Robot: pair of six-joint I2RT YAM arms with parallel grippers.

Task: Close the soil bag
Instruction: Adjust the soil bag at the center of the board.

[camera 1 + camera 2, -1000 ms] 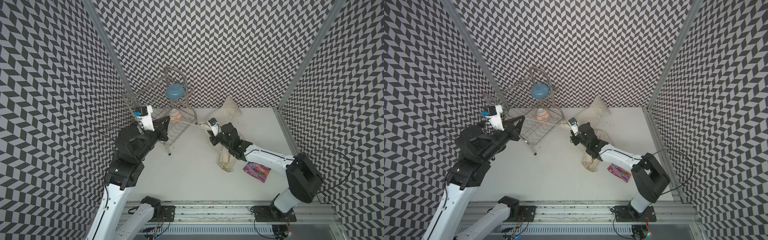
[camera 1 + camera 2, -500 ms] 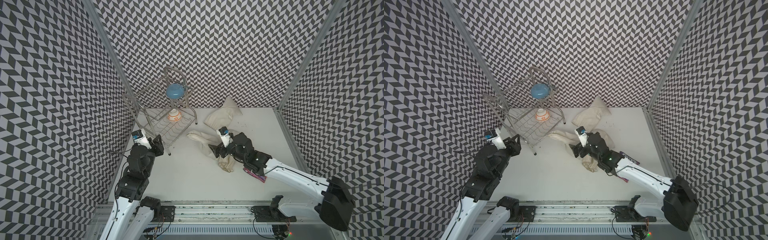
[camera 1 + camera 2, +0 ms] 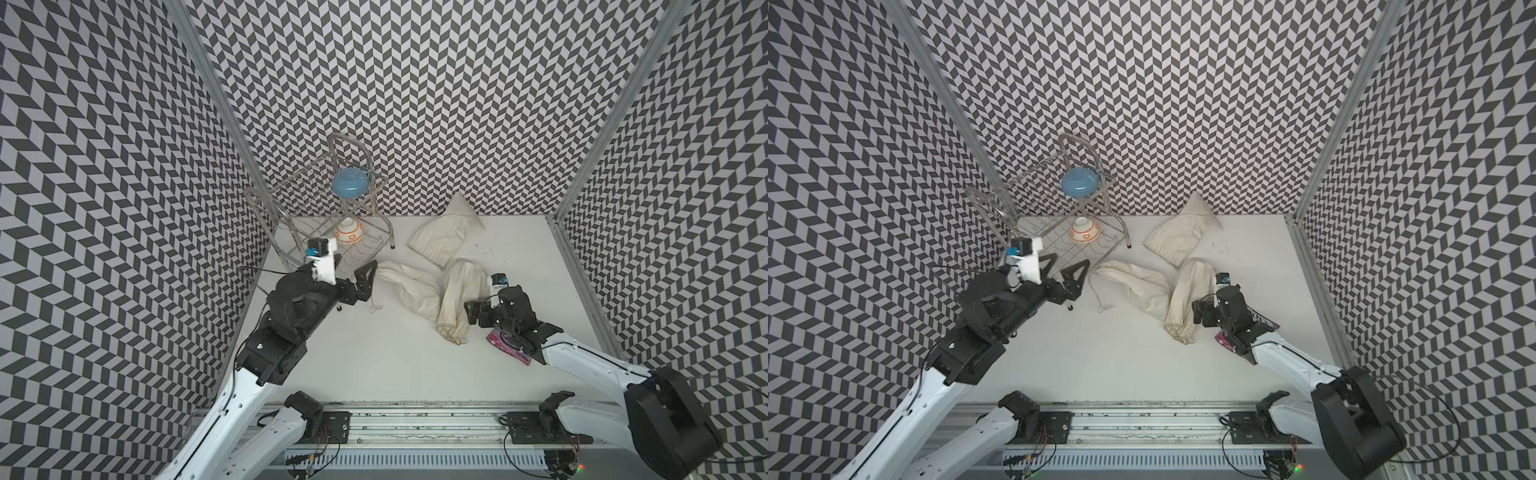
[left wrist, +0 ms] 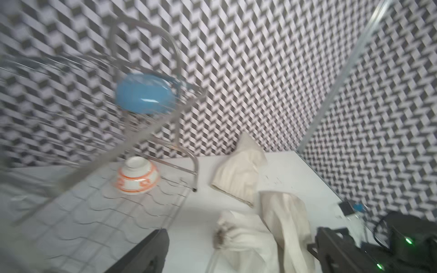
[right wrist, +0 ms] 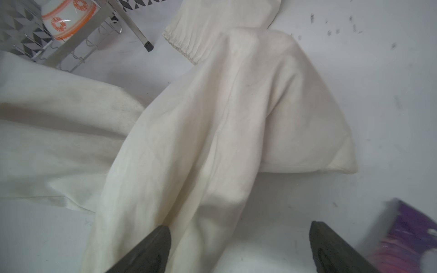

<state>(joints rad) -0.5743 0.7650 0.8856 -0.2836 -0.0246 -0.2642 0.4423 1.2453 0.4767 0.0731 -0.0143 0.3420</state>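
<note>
Soil bag (image 3: 409, 289) (image 3: 1142, 286): flat on the white bench (image 3: 374, 365), left of centre, just in front of the wire rack (image 3: 320, 187). Mouth end turned toward the left claw (image 3: 352, 266), far end tucked under a second bag (image 3: 459, 299). Loose string (image 3: 374, 305) trailing from the mouth onto the bench.

Left wrist view: soil bag (image 4: 238, 238) looks bunched at the mouth, with a dark patch there, but too blurred to call.

Left claw (image 3: 1065, 266) (image 4: 242, 230): jaws spread wide, gripping nothing, fingertips well above the bag mouth.

Right claw (image 3: 473, 318) (image 3: 1200, 316) (image 5: 238, 225): jaws apart as well, nothing clamped. Sitting low beside the lower stretch of the second bag (image 5: 212, 132). In the right wrist view, cloth in front of one finger and partly filling the gap, bare bench nearer the other.

Pink-purple packet (image 3: 509, 345) on the bench, partly under the right arm, just behind the claw.

Third bag (image 3: 446, 237) near the back wall, gathered edge close to the top of the second bag.

Rack: blue bowl (image 3: 350, 185) on the upper tier, orange-and-white bowl (image 3: 350, 232) upside down on the lower tier.

Dark crumbs (image 3: 482, 249) scattered on the bench to the right of the third bag.
</note>
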